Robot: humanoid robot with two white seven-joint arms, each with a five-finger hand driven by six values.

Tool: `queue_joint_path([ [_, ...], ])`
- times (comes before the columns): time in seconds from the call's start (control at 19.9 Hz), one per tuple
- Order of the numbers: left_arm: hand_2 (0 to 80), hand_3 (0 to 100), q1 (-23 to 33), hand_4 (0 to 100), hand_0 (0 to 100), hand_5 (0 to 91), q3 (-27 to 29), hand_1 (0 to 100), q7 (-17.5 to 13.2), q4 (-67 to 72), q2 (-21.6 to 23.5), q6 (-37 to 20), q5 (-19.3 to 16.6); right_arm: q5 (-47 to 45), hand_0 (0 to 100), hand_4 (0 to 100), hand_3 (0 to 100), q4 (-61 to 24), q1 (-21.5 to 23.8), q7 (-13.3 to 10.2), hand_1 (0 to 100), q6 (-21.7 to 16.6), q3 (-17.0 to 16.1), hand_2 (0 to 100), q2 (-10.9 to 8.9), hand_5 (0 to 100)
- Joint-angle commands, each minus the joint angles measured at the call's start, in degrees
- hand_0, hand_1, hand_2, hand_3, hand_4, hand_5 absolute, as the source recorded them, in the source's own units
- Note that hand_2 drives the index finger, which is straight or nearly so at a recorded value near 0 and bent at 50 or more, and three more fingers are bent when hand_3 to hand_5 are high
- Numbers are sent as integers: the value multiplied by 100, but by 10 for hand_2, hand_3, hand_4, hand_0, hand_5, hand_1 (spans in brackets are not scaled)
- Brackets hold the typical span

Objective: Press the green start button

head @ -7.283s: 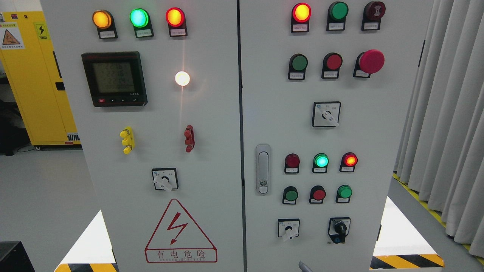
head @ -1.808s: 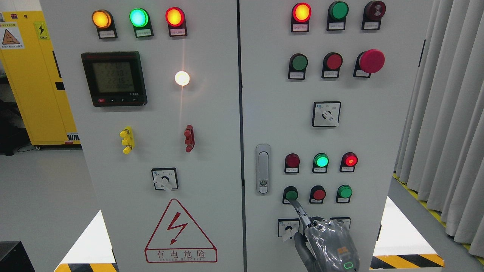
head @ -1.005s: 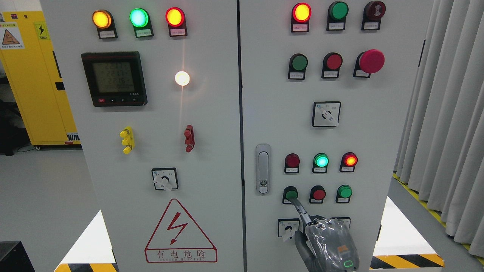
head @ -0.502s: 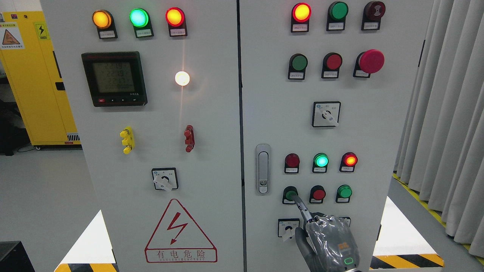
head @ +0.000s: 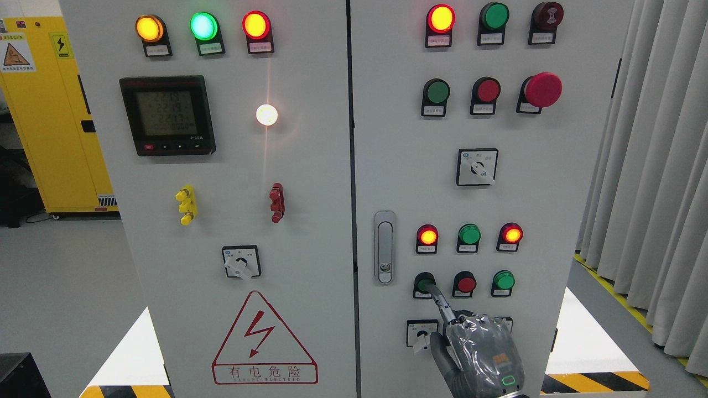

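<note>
- A grey electrical control cabinet (head: 310, 182) with two doors fills the view; a yellow cabinet (head: 50, 110) stands far left and grey curtains (head: 652, 166) hang at the right.
- The right hand (head: 480, 354), grey and wrapped in clear plastic, rises from the bottom edge, right of the middle.
- Its index finger (head: 441, 301) is stretched out up and to the left; the other fingers are curled in and hold nothing.
- The fingertip touches the green start button (head: 423, 284), the leftmost of a row of three low on the right door.
- Just right of it sit a red button (head: 466, 284) and another green button (head: 504, 280).
- In the row of lamps above, the left red lamp (head: 427, 235) glows, the green lamp (head: 469, 234) is dark, and the right red lamp (head: 512, 234) glows.
- A door handle (head: 384, 247) stands left of these rows.
- The hand partly covers two rotary switches below the buttons.
- On the left door are a digital meter (head: 167, 115), a lit white lamp (head: 266, 115) and a red electric-hazard triangle (head: 264, 340).
</note>
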Motion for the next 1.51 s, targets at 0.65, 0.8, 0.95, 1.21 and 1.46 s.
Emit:
queue_joint_path([
  [0.65, 0, 0, 0, 0, 120, 0, 1, 556, -2, 0, 0, 1, 2, -27, 785, 835, 783, 35, 1, 49, 890, 4, -151, 0, 11, 888],
  [0.8, 0, 0, 0, 0, 120, 0, 1, 556, -2, 0, 0, 1, 2, -27, 785, 834, 783, 0, 1, 32, 890, 4, -160, 0, 11, 888],
  [0.95, 0, 0, 0, 0, 120, 0, 1, 556, -2, 0, 0, 1, 2, -36, 786, 835, 783, -96, 36, 6, 890, -4, -160, 0, 11, 889],
  [1.21, 0, 0, 0, 0, 120, 0, 1, 556, -2, 0, 0, 1, 2, -79, 793, 835, 782, -307, 176, -91, 891, -13, -134, 0, 19, 889],
  [1.46, 0, 0, 0, 0, 120, 0, 1, 556, -2, 0, 0, 1, 2, -97, 807, 833, 782, -465, 335, -258, 893, -22, -116, 0, 19, 890],
])
